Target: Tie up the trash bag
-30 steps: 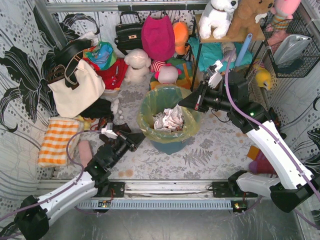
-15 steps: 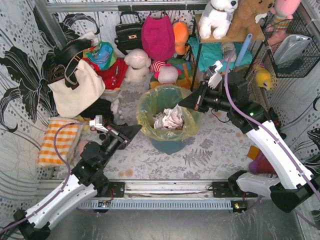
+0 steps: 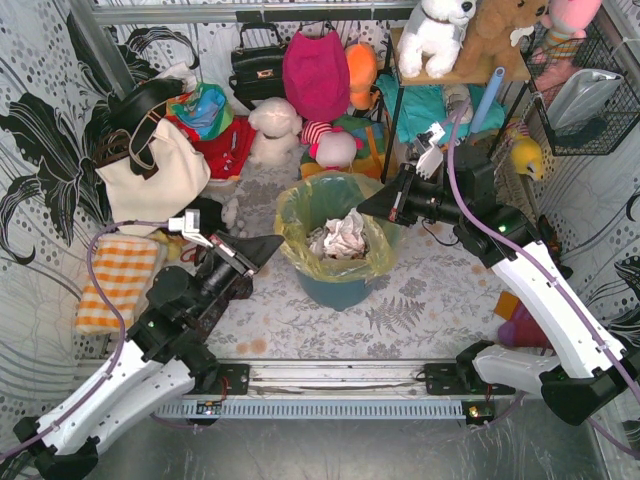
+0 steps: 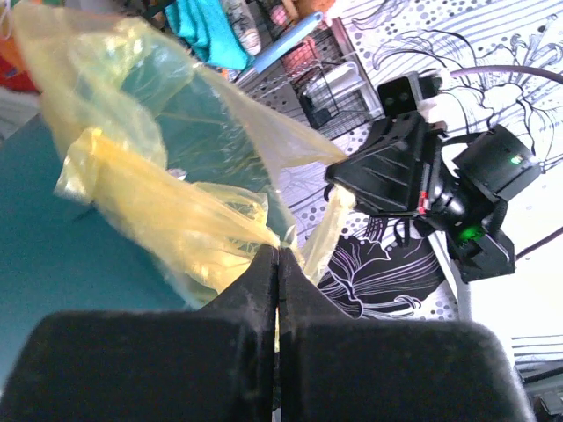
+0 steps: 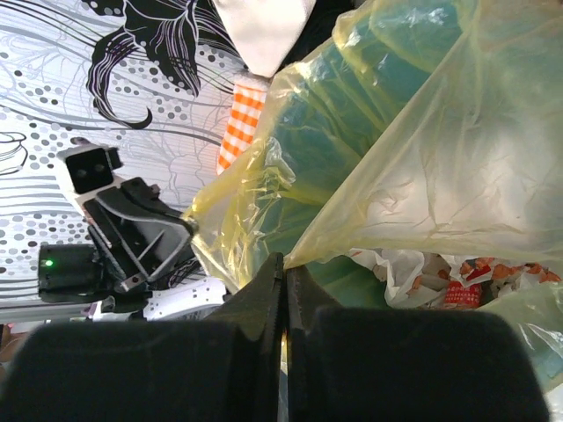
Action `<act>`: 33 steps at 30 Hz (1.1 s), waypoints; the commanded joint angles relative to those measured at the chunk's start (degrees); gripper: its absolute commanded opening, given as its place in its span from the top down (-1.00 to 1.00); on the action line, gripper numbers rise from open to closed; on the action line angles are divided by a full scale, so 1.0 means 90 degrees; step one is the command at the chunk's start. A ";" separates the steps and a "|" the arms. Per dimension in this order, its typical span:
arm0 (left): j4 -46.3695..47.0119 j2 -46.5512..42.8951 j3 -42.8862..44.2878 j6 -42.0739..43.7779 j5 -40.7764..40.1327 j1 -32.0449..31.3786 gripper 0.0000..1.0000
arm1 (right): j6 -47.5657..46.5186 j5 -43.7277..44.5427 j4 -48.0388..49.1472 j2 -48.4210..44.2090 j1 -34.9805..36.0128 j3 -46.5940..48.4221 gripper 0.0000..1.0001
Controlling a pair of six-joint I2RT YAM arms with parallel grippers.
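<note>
The trash bag [image 3: 305, 200] is thin yellow-green film lining the round teal bin [image 3: 340, 290], with crumpled white paper [image 3: 340, 238] inside. My left gripper [image 3: 278, 242] is shut at the bag's left rim. In the left wrist view [image 4: 278, 251] crinkled film [image 4: 158, 202] runs into its tips, beside the bin's wall [image 4: 53, 255]. My right gripper [image 3: 362, 210] is shut on the bag's right rim. In the right wrist view [image 5: 283, 259] a taut fold of the bag [image 5: 457, 149] meets its tips above the paper [image 5: 396, 264].
A cream tote [image 3: 150, 180] and an orange checkered cloth [image 3: 115, 280] lie at the left. Plush toys, a pink bag [image 3: 315, 70] and a black handbag [image 3: 257, 65] crowd the back. A shelf rack [image 3: 440, 90] and a wire basket [image 3: 585, 90] stand at the right.
My left arm has swung up and left, raising its shut gripper from beside the bin's lower left to the bag's left rim. The right arm has not moved.
</note>
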 commanded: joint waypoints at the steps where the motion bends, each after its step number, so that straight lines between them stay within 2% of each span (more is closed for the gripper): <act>1: 0.0114 0.0162 0.0495 0.0461 0.0264 -0.0031 1.00 | 0.0104 0.0050 0.0215 -0.0103 -0.0017 0.0218 1.00; 15: -0.0041 0.1288 0.1935 0.1459 0.1073 -0.0031 1.00 | 0.0024 0.0388 0.0766 -0.0072 -0.0022 0.1039 1.00; 23: -0.0317 0.1594 0.2713 0.1951 0.1087 -0.0031 1.00 | 0.0055 0.0589 0.1605 -0.0141 -0.0020 0.1111 1.00; 27: -0.0711 0.1802 0.2930 0.2039 0.0632 -0.0036 1.00 | 0.0041 0.0617 0.1779 -0.0137 -0.0024 0.1118 1.00; 33: -0.1859 0.2100 0.3144 0.1918 -0.0955 -0.0022 1.00 | -0.0055 0.0677 0.1642 -0.0039 -0.0024 0.1045 1.00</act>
